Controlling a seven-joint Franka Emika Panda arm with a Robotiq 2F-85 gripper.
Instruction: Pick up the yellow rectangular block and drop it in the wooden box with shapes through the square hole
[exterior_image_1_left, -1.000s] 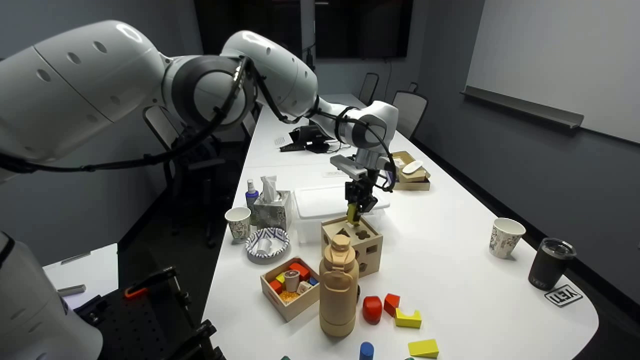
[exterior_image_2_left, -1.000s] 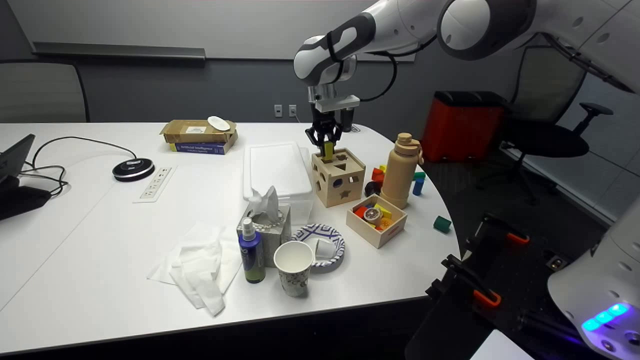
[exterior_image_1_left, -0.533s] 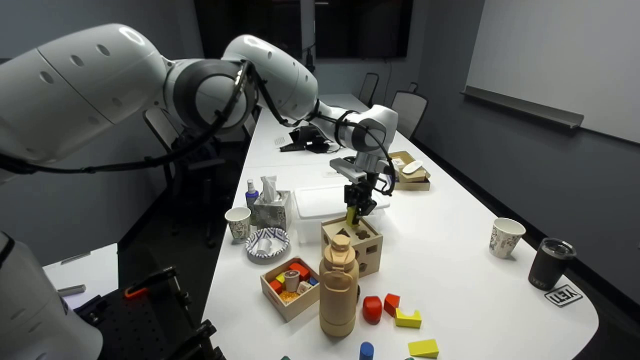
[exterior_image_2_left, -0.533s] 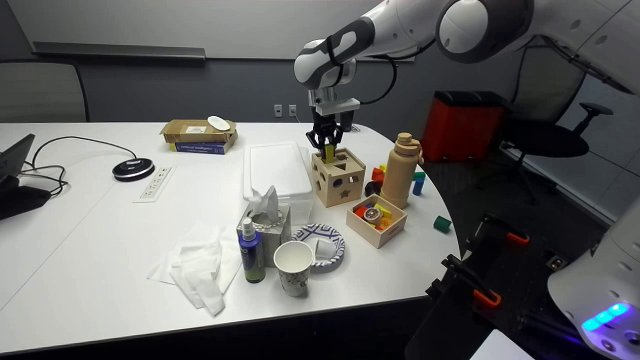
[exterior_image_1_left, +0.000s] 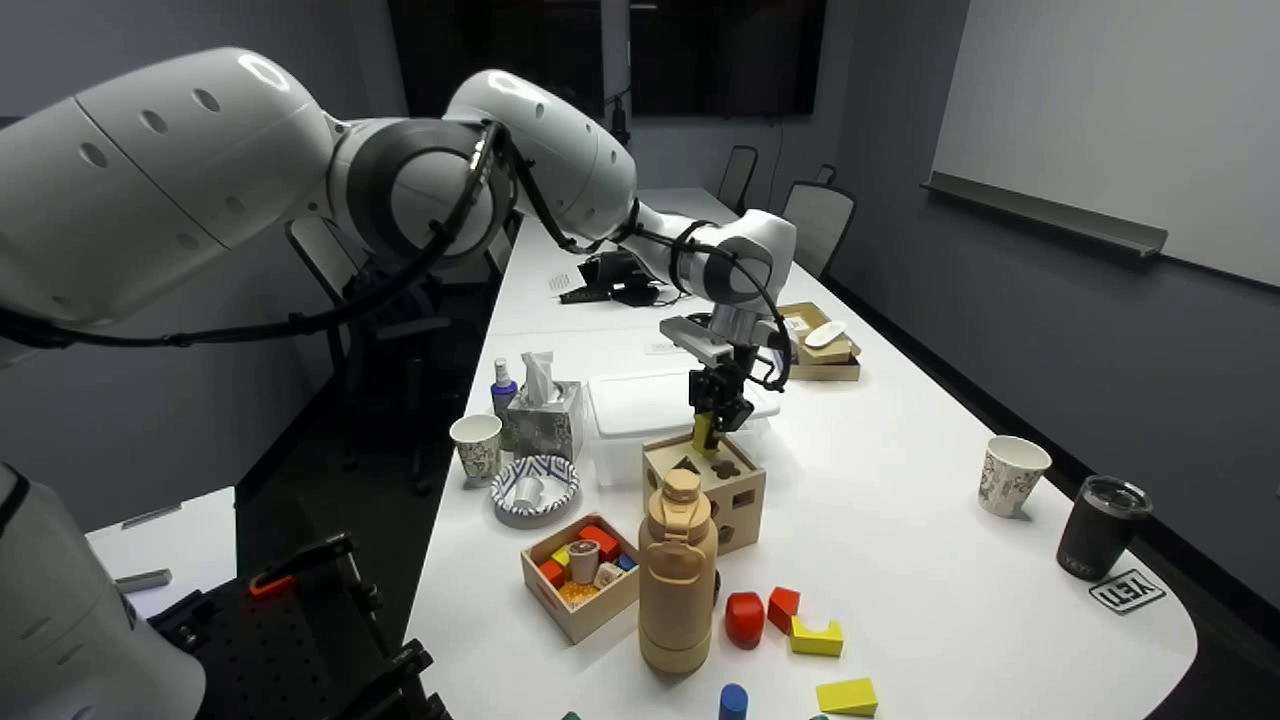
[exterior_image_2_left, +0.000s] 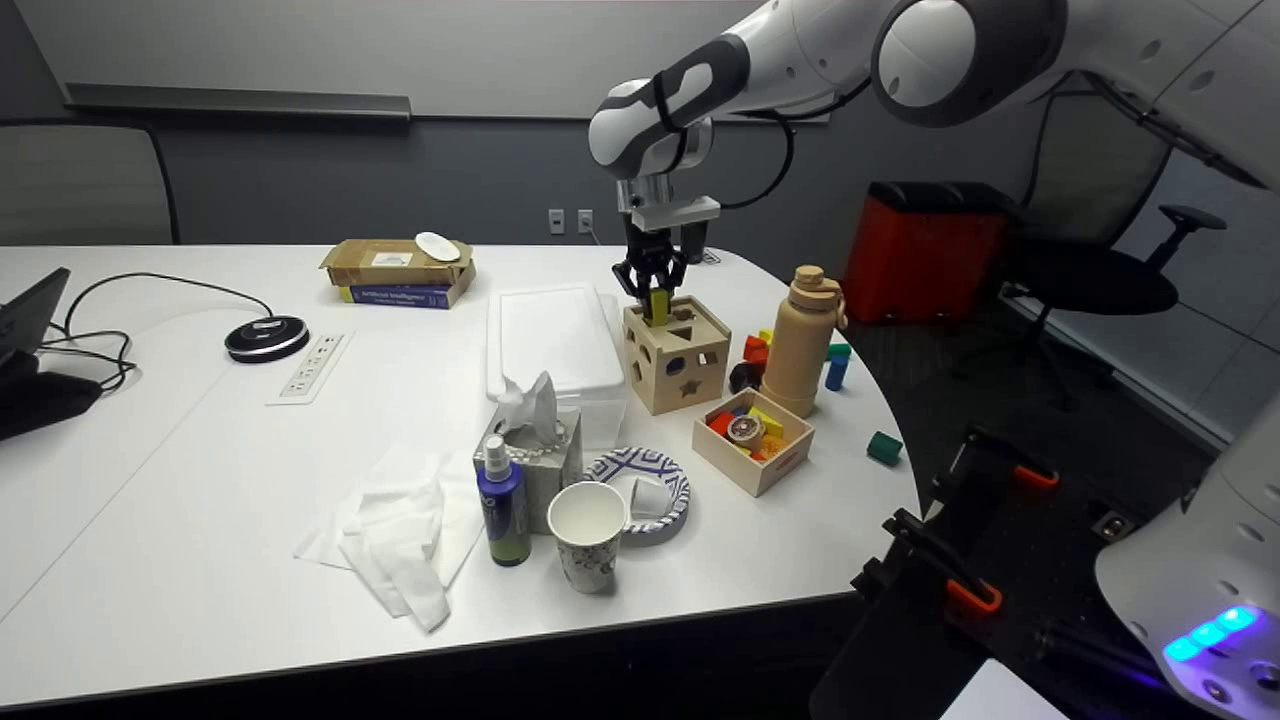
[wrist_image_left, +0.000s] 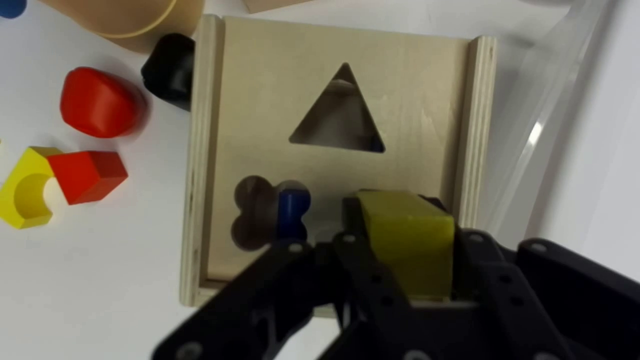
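Sinking a little since a second ago, the gripper (wrist_image_left: 397, 209) has brought the yellow block (wrist_image_left: 411, 240) down to the top of the wooden box (wrist_image_left: 425, 75), so letting go is likely near. It squeezes the block on two sides and holds it nearly upright. The block seems to hide the square hole, so I can't tell if its end is in. The arm (exterior_image_1_left: 545, 145) reaches far out, then bends down.
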